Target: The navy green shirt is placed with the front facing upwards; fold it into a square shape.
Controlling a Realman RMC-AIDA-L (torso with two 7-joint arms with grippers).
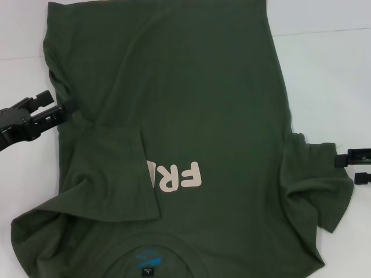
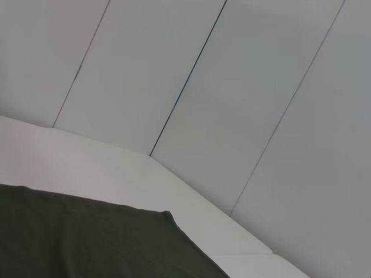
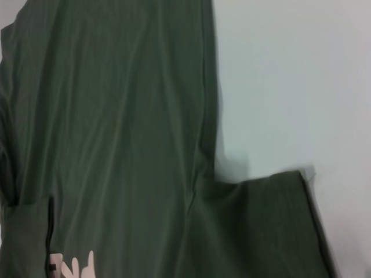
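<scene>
The large dark olive-green cotton T-shirt point(image 1: 191, 116) lies front-up on the white table point(image 1: 324, 69), collar nearest the robot, its left sleeve folded inward over the pale pink lettering point(image 1: 179, 175). The black left gripper point(image 1: 65, 108) is open at the shirt's left edge. The black right gripper point(image 1: 349, 168) sits spread beside the right sleeve.

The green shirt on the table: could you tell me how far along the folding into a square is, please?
Done: the left sleeve is folded inward, covering part of the pale lettering. In hand: the left hand sits at the shirt's left edge, and the right hand is beside the right sleeve, which lies spread out and rumpled. Left: fold that side in, then fold the long body up into a square.
</scene>
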